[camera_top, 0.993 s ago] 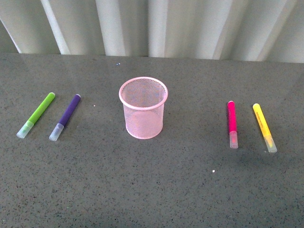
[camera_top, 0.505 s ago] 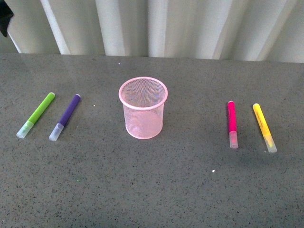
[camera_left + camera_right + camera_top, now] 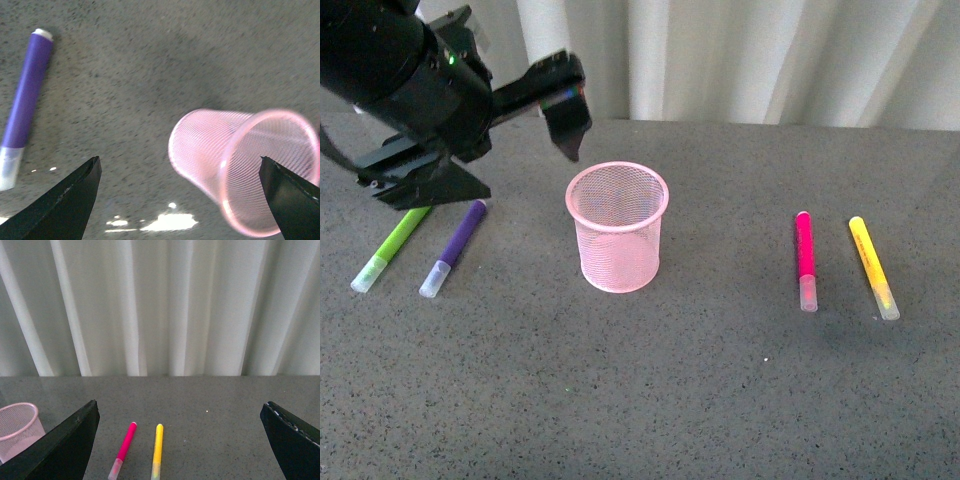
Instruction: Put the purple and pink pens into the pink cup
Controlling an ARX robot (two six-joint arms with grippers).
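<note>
Grey speckled tabletop (image 3: 670, 400) runs back to a white pleated curtain (image 3: 740, 60). From the front, the pink cup (image 3: 617, 230) stands upright near the middle. The purple pen (image 3: 453, 248) lies to its left beside a lime-green marker (image 3: 388, 250); the pink pen (image 3: 805, 258) lies well to its right beside a yellow marker (image 3: 872, 266). The left gripper (image 3: 527, 175) hangs over the two left pens, jaws spread wide and empty

Its wrist view shows the purple pen flat on the table, apart from the cup

On the right wrist view, the right gripper (image 3: 179, 410) is spread wide and empty, with the pink pen and yellow marker side by side beyond it
</note>
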